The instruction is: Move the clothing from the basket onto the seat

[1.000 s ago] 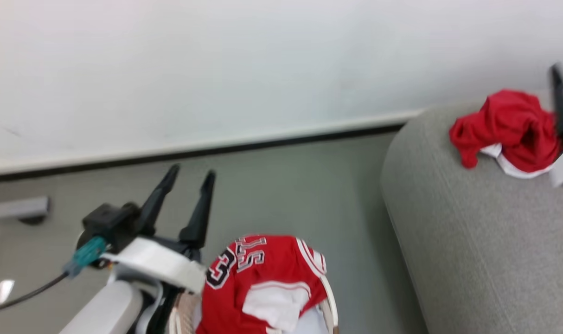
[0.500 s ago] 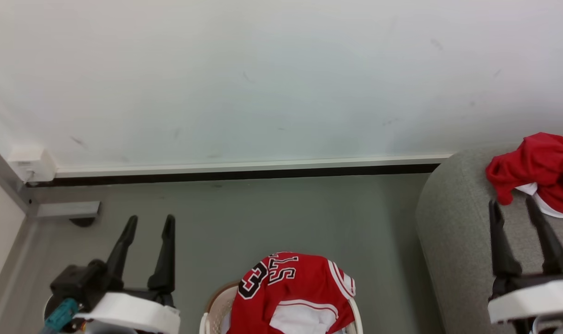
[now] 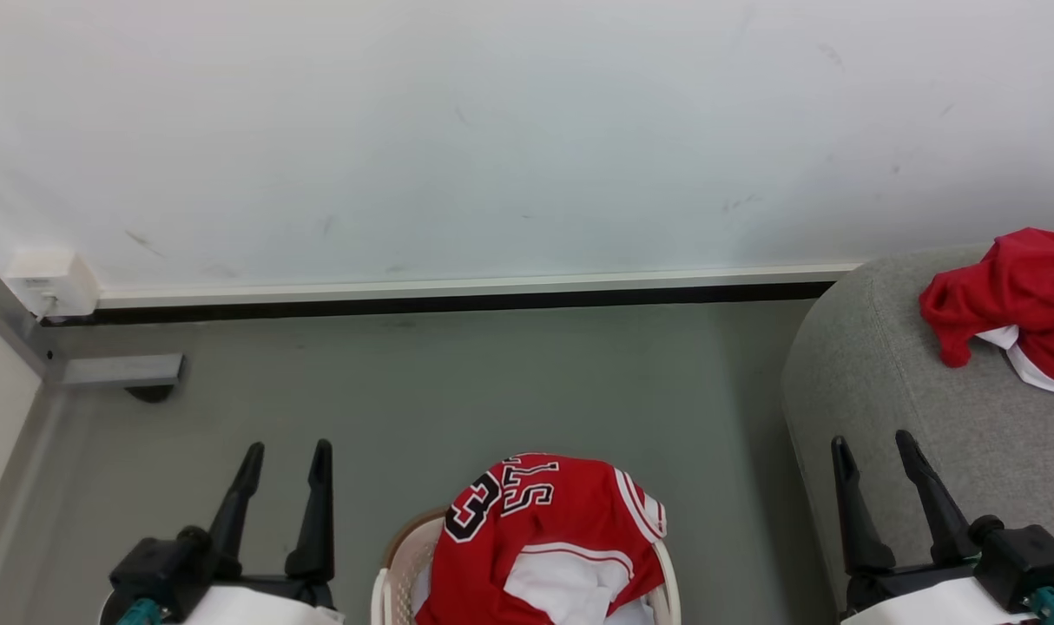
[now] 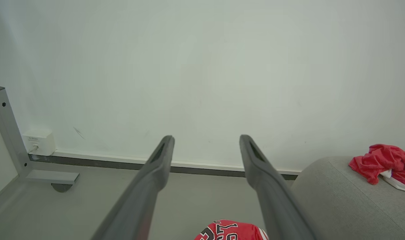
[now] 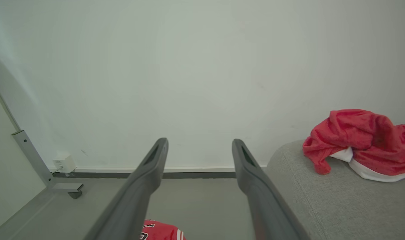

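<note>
The head view takes in the basket [image 3: 391, 580] at its bottom edge, standing on the floor [image 3: 492, 382] between the two grippers. Its brown rim and perforated wall show on the left. A red jersey [image 3: 536, 512] is draped over the basket's top, number and letters facing up, and spills over the right rim. White fabric shows under it inside the basket. The wrist views catch just the top of that jersey at their bottom edges [image 4: 231, 231] [image 5: 160, 232].

The seat [image 3: 892, 373] stands to the right of the basket. A crumpled jersey [image 3: 1013, 291] lies on it near its far edge, by the wall [image 3: 492, 130]. The head view cuts this one at the picture's right edge. The right wrist view shows more of it, though also cut at the right edge, with a white panel tucked beneath the red folds. The left wrist view sees it smaller [image 4: 386, 161].

The left gripper [image 3: 287, 446] hangs over the floor left of the basket, fingers spread with nothing between them. The right gripper [image 3: 871, 439] hangs before the seat's left edge, likewise spread and holding nothing. Each wrist view confirms the gap [image 4: 206, 137] [image 5: 199, 140].

A white socket box [image 3: 45, 282] sits low on the wall at the far left.
</note>
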`<state>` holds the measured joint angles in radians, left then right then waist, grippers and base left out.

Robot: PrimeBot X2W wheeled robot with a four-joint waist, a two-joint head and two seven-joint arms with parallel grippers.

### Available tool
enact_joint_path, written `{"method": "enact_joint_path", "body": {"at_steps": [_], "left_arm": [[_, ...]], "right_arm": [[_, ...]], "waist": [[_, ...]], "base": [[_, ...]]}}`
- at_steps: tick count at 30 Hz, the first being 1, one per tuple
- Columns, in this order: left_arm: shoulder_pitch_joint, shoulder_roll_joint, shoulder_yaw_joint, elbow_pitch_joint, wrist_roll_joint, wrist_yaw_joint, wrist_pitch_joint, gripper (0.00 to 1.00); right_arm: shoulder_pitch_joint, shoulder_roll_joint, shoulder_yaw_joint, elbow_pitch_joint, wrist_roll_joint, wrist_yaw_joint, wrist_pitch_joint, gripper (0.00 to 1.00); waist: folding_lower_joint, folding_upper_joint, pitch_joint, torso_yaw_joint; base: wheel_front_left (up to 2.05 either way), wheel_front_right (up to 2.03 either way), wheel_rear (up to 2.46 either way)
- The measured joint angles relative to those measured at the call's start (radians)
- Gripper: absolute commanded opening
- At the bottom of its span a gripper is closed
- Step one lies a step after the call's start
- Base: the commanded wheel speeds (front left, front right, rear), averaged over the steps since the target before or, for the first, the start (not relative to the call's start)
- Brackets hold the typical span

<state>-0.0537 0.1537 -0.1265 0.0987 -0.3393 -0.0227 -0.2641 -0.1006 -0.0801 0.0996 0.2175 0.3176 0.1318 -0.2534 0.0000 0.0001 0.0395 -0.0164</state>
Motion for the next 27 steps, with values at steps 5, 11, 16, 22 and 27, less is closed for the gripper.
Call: {"method": "enact_joint_path", "body": {"at_steps": [5,11,16,22,27], "left_arm": [[-0.006,-0.035,0.047,0.025,0.039,-0.043,0.000,1.00],[-0.007,-0.063,0.086,0.040,0.076,-0.069,0.000,1.00],[-0.007,-0.078,0.108,0.042,0.092,-0.082,0.000,1.00],[-0.034,-0.088,0.114,0.063,0.093,-0.093,0.000,1.00],[-0.090,-0.082,0.078,0.137,0.112,-0.100,0.000,1.00]], "right_arm": [[-0.023,0.010,0.023,0.011,0.000,0.000,-0.003,1.00],[-0.033,0.011,0.029,0.015,0.000,0.000,-0.005,1.00],[-0.041,0.012,0.035,0.014,0.000,0.000,-0.008,1.00],[-0.075,0.015,0.031,0.001,0.002,0.000,-0.009,1.00],[-0.123,0.016,0.023,-0.019,0.002,0.000,-0.009,1.00]], "waist": [[0.0000,0.0000,0.002,-0.005],[0.0000,0.0000,0.005,-0.010],[0.0000,0.0000,0.016,-0.016],[0.0000,0.0000,0.057,-0.033],[0.0001,0.0000,0.120,-0.060]], "base": [[0.00,0.00,0.00],[0.00,0.00,0.00],[0.00,0.00,0.00],[0.00,0.00,0.00],[0.00,0.00,0.00]]}}
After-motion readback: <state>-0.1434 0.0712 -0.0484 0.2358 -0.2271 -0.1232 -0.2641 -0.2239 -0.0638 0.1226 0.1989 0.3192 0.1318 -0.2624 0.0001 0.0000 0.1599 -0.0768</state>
